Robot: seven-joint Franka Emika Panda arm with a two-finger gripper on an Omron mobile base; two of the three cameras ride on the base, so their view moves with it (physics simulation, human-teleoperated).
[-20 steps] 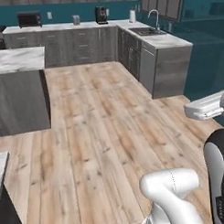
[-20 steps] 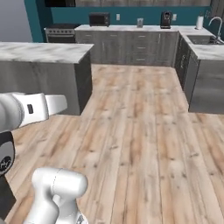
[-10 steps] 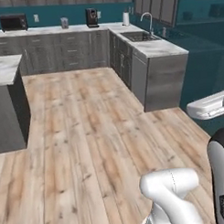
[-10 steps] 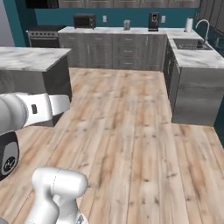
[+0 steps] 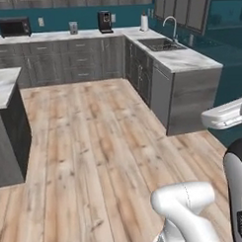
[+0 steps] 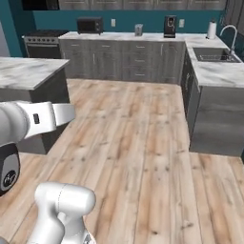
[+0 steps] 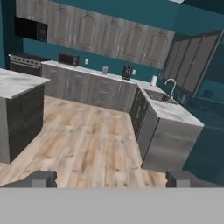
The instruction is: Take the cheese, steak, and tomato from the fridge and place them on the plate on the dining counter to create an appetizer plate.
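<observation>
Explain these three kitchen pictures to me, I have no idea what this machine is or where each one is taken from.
It is a rendered kitchen with a white robot arm on a base that drives. Two pictures come from cameras on that base, behind the arm to its left and right, looking forward over a wooden floor. The third comes from a camera on the hand: its two dark fingertips stand wide apart, holding nothing. Ahead is a marble counter with a sink, a microwave and a coffee machine. A marble-topped island stands to the left.
</observation>
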